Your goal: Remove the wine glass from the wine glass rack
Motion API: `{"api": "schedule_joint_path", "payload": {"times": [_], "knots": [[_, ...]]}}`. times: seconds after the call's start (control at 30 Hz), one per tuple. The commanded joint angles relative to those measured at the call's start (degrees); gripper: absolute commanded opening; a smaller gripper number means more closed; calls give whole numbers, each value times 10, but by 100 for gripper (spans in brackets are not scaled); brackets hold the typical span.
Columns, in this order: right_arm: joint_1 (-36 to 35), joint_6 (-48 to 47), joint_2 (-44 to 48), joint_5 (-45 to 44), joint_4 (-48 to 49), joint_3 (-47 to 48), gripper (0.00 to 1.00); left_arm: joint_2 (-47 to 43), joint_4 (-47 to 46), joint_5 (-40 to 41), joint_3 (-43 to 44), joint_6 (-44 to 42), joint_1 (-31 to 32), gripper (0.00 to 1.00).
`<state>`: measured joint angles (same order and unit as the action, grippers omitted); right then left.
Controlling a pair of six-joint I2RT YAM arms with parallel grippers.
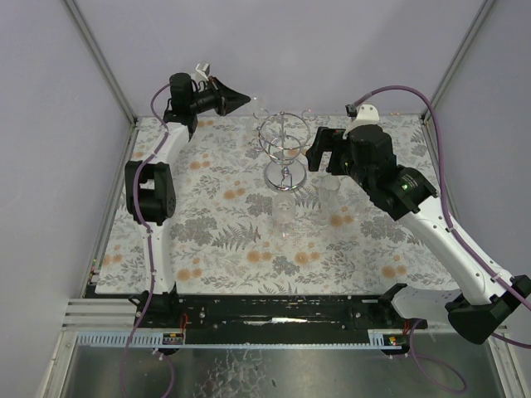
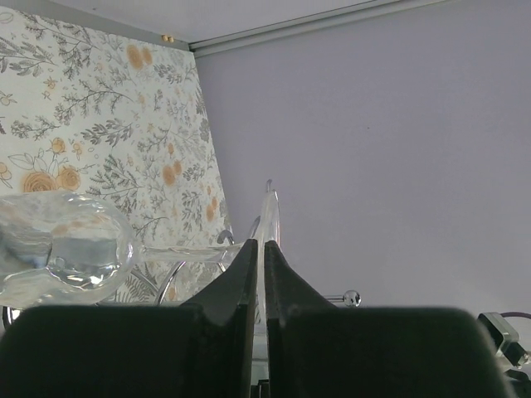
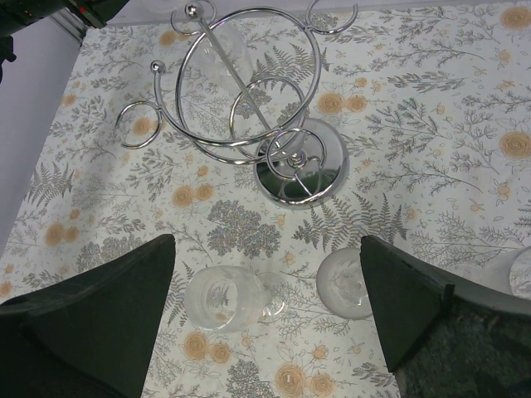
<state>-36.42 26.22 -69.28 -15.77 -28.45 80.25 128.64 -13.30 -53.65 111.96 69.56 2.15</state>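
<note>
One wine glass point(image 2: 66, 257) is grasped by its thin foot in the clenched left hand point(image 2: 259, 249). Its stem runs sideways from the fingertips, bowl toward the table point(image 2: 83, 124), just beside the wine glass rack point(image 3: 303, 166) loops. The right wrist view shows two more glasses point(image 3: 224, 298) below the released right hand point(image 3: 267, 245)
</note>
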Motion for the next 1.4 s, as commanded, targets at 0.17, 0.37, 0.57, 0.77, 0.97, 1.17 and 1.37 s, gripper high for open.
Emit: {"api": "schedule_joint_path", "payload": {"times": [0.17, 0.37, 0.57, 0.77, 0.97, 1.17, 1.37], "knots": [[-4, 6, 3, 2, 10, 20, 99, -38, -54, -20, -3, -9, -7, 0], [-4, 7, 6, 5, 10, 17, 99, -48, -28, -14, -7, -50, -7, 0], [-4, 10, 8, 8, 13, 12, 99, -74, -19, 4, -32, -88, -7, 0], [-4, 11, 11, 10, 13, 9, 99, -101, -11, 22, -59, -128, -7, 0], [-4, 14, 16, 14, 13, 7, 99, -138, 29, 40, -88, -215, -4, 0], [-3, 31, 11, 37, 21, 21, 99, -245, 56, 88, -169, -384, 23, 0], [-3, 38, -20, 61, 3, 77, 99, -335, 80, 109, -217, -515, 49, 0]]}}
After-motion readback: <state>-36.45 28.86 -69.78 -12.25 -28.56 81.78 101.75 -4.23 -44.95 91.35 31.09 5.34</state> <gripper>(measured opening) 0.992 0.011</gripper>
